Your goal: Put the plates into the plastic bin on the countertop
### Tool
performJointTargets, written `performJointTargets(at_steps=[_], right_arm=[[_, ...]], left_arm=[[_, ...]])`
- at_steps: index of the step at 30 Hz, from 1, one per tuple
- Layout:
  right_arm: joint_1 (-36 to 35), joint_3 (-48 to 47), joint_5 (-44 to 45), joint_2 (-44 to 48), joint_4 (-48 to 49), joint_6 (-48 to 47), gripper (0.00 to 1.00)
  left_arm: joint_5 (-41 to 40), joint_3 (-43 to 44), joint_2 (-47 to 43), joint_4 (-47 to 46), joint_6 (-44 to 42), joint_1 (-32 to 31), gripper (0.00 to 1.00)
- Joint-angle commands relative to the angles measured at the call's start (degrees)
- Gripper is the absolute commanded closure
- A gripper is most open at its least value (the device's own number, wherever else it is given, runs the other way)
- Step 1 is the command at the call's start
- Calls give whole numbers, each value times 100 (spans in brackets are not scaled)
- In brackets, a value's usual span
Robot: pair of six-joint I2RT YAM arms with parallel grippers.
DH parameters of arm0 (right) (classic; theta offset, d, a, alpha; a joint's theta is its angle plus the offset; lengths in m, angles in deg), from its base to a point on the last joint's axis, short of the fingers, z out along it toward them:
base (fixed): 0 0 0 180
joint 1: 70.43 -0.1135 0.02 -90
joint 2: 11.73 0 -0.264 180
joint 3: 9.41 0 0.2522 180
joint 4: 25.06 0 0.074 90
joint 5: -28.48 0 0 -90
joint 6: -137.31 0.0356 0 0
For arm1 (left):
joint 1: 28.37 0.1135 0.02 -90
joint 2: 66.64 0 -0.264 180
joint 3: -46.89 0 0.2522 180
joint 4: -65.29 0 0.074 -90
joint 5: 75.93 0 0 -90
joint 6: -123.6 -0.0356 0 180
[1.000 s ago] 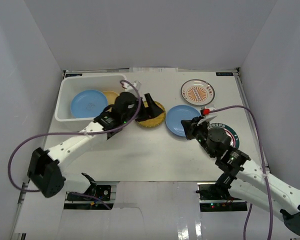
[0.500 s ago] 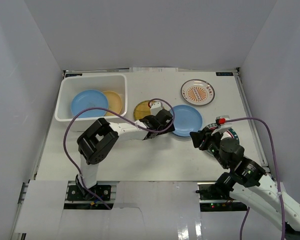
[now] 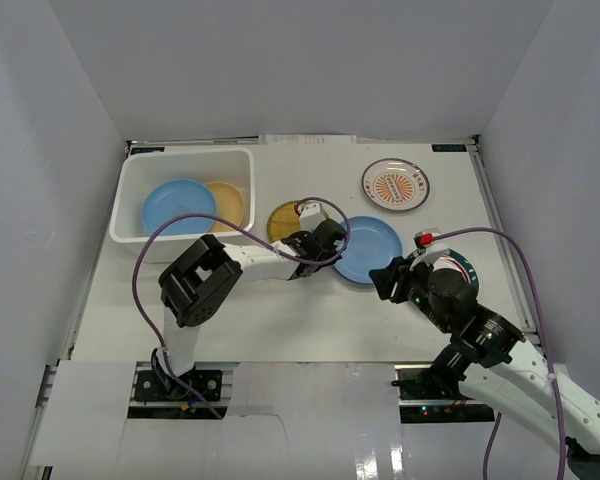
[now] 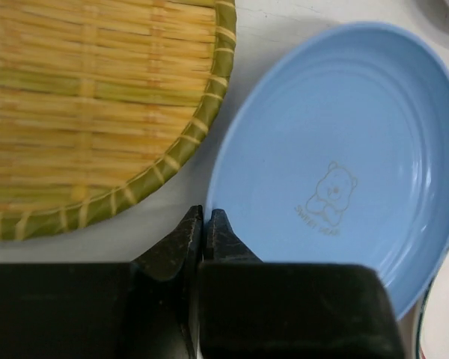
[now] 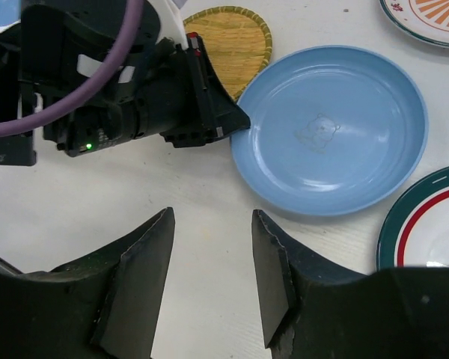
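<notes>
Nearest the arm bases, the right hand hangs over the flat white bench with its two dark fingers spread apart and nothing between them. Just to its right lies a white round plate with a green and red ring, partly hidden under the right arm in the overhead view.

Just beyond the right hand sits a light blue shallow round plate, flat on the bench, with a small bear drawn at its centre. The left hand has its fingers pressed together. Their tips are down at the bench, pinching the near-left rim of this blue plate, beside a yellow woven round plate. These two plates lie close side by side; I cannot tell whether they touch.

Farther back on the right, well apart from both hands, lies a white round plate with an orange sunburst pattern.

At the far left stands the white rectangular plastic bin. It holds two plates side by side: a second light blue round plate on the left and a plain orange-yellow round plate on the right.

Six plates show in all: four on the bench, two in the bin.
</notes>
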State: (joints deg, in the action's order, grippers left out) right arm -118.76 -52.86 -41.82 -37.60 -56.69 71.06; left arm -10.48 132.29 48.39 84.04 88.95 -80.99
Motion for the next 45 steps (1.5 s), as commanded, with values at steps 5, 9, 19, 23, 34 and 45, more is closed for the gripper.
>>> performJointTargets(at_steps=[5, 9, 19, 23, 34, 45], right_arm=[[17, -748, -37, -506, 319, -335, 39], [26, -1371, -159, -770, 328, -441, 24], [44, -2374, -107, -1184, 537, -494, 20], [52, -2339, -81, -1507, 741, -459, 24], [1528, -1707, -1749, -4300, 2312, 304, 17], [1845, -1785, -2630, -6878, 4168, 1999, 28]], left_arm=[[-112, -790, -1516, 98, -51, -20, 100], [695, -1255, -2500, -367, -384, -55, 100], [504, -1249, -5506, 975, -1288, 1734, 100], [978, -1073, -5579, 1486, -1703, 3571, 100], [1287, -1275, -4349, 1496, -1887, 6000, 100], [1118, -1082, -3505, 1311, -2283, 6071, 34]])
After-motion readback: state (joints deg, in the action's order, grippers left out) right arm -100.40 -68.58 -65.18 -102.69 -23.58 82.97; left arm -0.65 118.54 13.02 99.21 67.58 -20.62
